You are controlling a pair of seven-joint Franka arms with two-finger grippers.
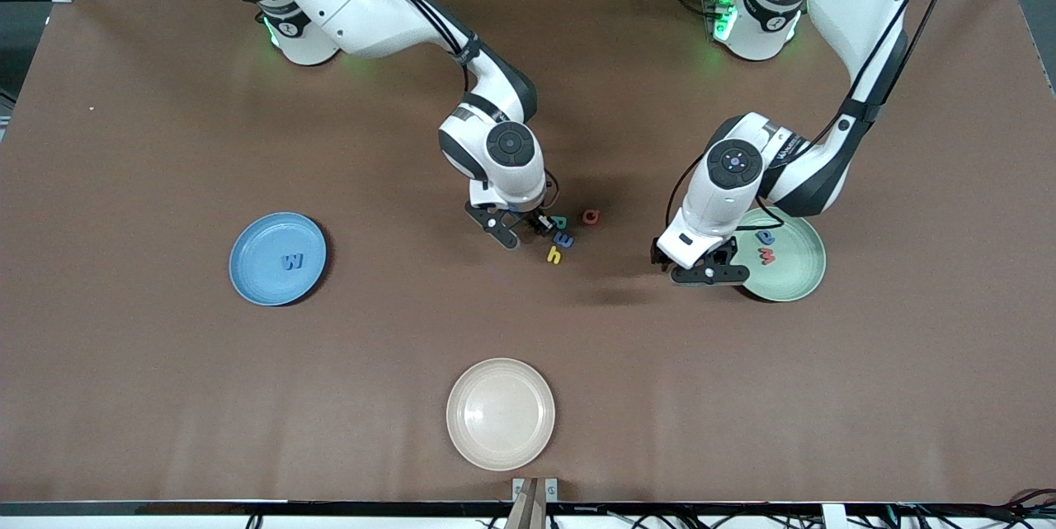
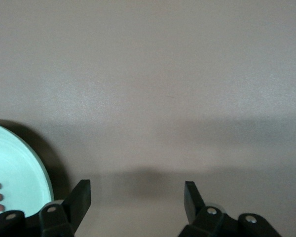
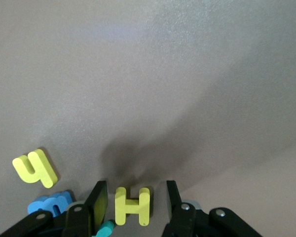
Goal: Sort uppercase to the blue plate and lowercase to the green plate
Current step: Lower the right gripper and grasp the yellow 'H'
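right tool (image 3: 135, 197) fingers straddling blocky yellow h (image 3: 132, 206), left tool (image 2: 137, 202) spread wide, empty

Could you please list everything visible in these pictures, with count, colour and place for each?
blue plate: one, light blue, toward the right arm's end of the table.
W: one, blue, on the blue plate.
green plate: one, pale green, toward the left arm's end.
letters on the green plate: two, blue a and red m.
cream plate: one, nearest the front camera.
loose letters mid-table: yellow H, green R, blue m, yellow h, red Q.
right gripper: fingers either side of the yellow H.
left gripper: open, empty, beside the green plate.
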